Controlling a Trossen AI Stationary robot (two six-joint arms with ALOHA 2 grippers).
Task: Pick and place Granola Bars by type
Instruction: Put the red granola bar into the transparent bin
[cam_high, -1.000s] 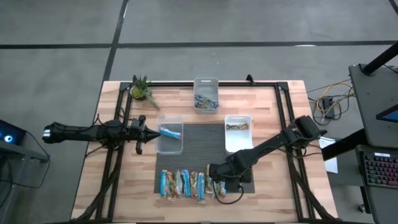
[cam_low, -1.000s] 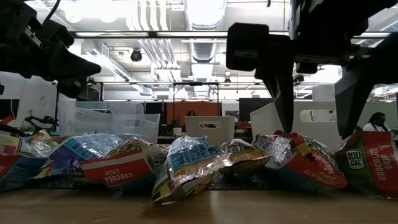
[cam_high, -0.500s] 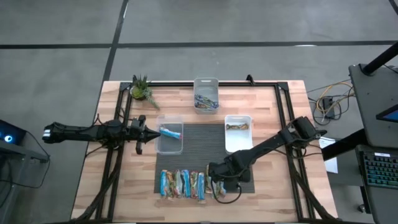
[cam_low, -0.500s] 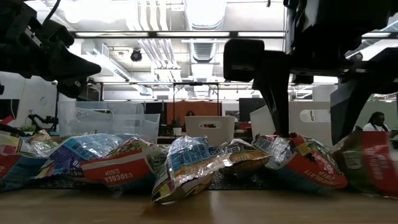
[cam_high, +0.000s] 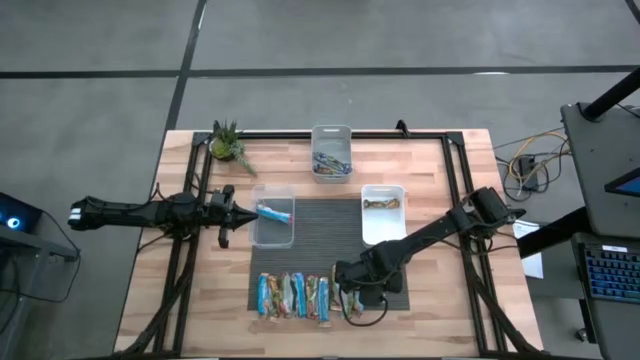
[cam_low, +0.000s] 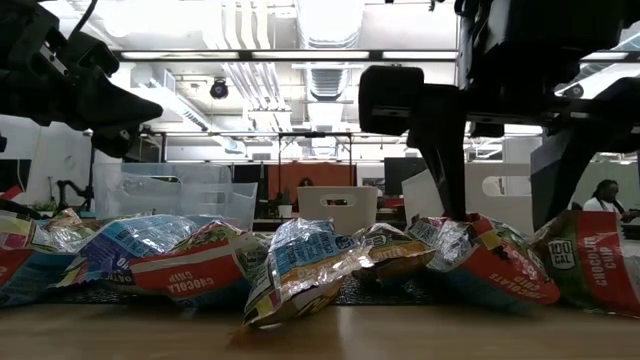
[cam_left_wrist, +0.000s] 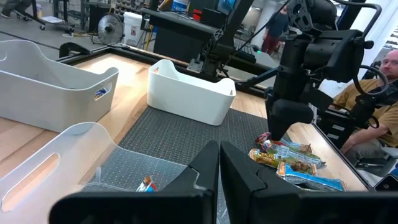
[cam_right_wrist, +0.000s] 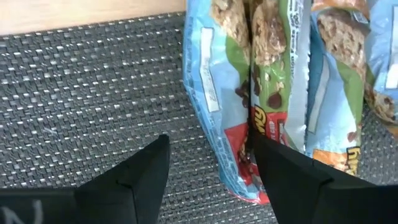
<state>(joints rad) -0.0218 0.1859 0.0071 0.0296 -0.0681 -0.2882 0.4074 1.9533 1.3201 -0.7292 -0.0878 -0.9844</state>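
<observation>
Blue-wrapped Granola Bars (cam_high: 295, 296): most unsorted in near row; few binned. Right gripper (cam_high: 352, 297) wide over row's right end; left gripper (cam_high: 232, 210) shut, idle.

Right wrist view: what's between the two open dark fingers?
The red-tipped end of a blue granola bar at the row's edge, lying on grey woven mat; right gripper straddles it, open.

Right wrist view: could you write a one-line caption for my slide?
Open right gripper straddling the end of a blue-and-green shiny-wrapped granola bar on the dark woven mat.
</observation>
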